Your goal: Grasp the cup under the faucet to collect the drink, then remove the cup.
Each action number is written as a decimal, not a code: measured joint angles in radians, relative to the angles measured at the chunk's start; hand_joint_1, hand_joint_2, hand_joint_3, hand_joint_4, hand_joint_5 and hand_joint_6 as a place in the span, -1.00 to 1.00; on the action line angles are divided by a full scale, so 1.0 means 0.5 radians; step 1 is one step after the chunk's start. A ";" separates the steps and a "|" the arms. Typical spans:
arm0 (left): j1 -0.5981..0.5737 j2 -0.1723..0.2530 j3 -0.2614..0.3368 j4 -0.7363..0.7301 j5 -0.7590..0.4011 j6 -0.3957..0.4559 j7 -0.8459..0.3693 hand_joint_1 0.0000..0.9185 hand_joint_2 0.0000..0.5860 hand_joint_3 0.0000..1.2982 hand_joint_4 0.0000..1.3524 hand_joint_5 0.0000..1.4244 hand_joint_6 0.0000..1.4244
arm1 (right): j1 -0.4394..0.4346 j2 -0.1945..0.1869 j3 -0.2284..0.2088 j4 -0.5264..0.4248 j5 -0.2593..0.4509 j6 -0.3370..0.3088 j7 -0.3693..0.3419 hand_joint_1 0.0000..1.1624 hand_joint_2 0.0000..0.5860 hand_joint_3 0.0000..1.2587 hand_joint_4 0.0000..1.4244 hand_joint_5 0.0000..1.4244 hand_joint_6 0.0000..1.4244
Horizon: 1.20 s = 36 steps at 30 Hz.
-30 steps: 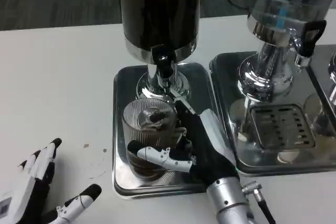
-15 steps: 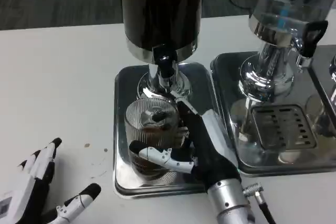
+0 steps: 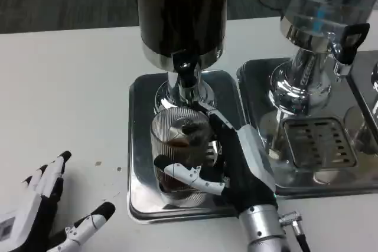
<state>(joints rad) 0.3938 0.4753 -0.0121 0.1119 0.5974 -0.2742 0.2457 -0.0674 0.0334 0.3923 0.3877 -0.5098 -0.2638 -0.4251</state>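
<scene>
Since a second ago, the cup (image 3: 180, 154) and our right hand (image 3: 236, 163) around it have shifted a little to the right and toward us on the tray, and the left hand has barely moved. We now see the ribbed glass cup standing upright on the steel drip tray (image 3: 139, 146), just in front of the black faucet (image 3: 186, 75) of the dark dispenser (image 3: 180, 10), with dark drink in its lower part. Our right hand grips it: the fingers (image 3: 189, 175) wrap across the near side of the glass, while the black and white back of the hand lies against its right side. The silver forearm (image 3: 263, 234) runs down to the bottom edge.

Our left hand (image 3: 41, 216) rests on the white desk (image 3: 65, 87) at the lower left, well apart from the tray, its fingers spread and holding nothing. A few small dark specks mark the desk between that hand and the tray.

To the right stands a second dispenser (image 3: 319, 4) with a chrome base, over its own tray (image 3: 254, 81) with a slotted grate (image 3: 319, 143).
</scene>
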 measured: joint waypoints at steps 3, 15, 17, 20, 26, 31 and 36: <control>-0.003 0.000 -0.005 0.001 0.001 0.000 0.000 -1.00 -0.52 -1.00 -1.00 -1.00 -1.00 | 0.005 0.000 -0.002 0.000 -0.023 -0.001 -0.030 0.58 -0.39 -0.62 -0.17 0.22 0.85; -0.026 0.020 -0.051 0.034 0.009 -0.002 0.000 -1.00 -0.51 -1.00 -1.00 -1.00 -1.00 | 0.048 -0.057 0.000 0.001 -0.129 -0.085 -0.183 0.61 -0.41 -0.58 -0.15 0.23 0.85; -0.031 0.027 -0.069 0.036 0.010 -0.002 0.000 -1.00 -0.52 -1.00 -1.00 -1.00 -1.00 | 0.048 -0.064 -0.001 0.001 -0.152 -0.086 -0.210 0.61 -0.41 -0.58 -0.15 0.23 0.85; -0.043 0.029 -0.091 0.041 0.011 -0.004 0.000 -1.00 -0.52 -1.00 -1.00 -1.00 -1.00 | 0.050 -0.070 -0.008 0.001 -0.154 -0.087 -0.226 0.61 -0.41 -0.58 -0.15 0.23 0.87; -0.086 0.038 -0.117 0.054 0.033 -0.007 0.000 -1.00 -0.52 -1.00 -1.00 -1.00 -1.00 | 0.100 -0.091 -0.011 -0.018 -0.182 -0.124 -0.253 0.61 -0.40 -0.58 -0.15 0.23 0.86; -0.097 0.043 -0.161 0.054 0.075 -0.023 0.000 -1.00 -0.52 -1.00 -1.00 -1.00 -1.00 | 0.128 -0.090 -0.034 -0.021 -0.183 -0.157 -0.288 0.60 -0.39 -0.57 -0.15 0.24 0.87; -0.108 0.047 -0.167 0.054 0.087 -0.024 0.000 -1.00 -0.52 -1.00 -1.00 -1.00 -1.00 | 0.172 -0.100 -0.038 -0.096 -0.197 -0.171 -0.319 0.59 -0.39 -0.56 -0.15 0.24 0.88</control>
<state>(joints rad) 0.3401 0.4987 -0.0957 0.1391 0.6408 -0.2861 0.2459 0.0185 -0.0165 0.3731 0.3397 -0.6085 -0.3495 -0.5847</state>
